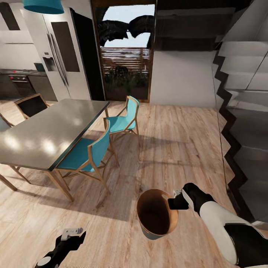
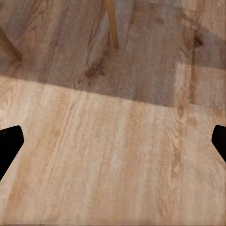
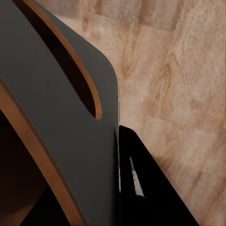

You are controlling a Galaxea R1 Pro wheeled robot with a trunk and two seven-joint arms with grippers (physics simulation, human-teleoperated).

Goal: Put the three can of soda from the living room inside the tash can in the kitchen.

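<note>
The right claw (image 1: 178, 201), at the lower right of the head view, is clamped on the rim of the bin (image 1: 155, 214), which hangs tilted over the wood floor (image 1: 178, 141) with its brown inside facing the camera. In the right wrist view the bin's grey wall (image 3: 56, 117) and a cut-out handle slot sit against a dark finger (image 3: 146, 188). The bin's inside looks empty as far as can be seen.

The left claw (image 1: 72, 233), at the lower left, holds nothing; in the left wrist view its two dark fingertips (image 2: 9, 146) stand wide apart over bare floor.

At the left stands a grey surface (image 1: 48, 134) with teal chairs (image 1: 93, 152) beside it. At the upper left are the steel fridge (image 1: 59, 52) and an oven (image 1: 20, 83). Stairs (image 1: 242, 96) climb along the right edge.
</note>
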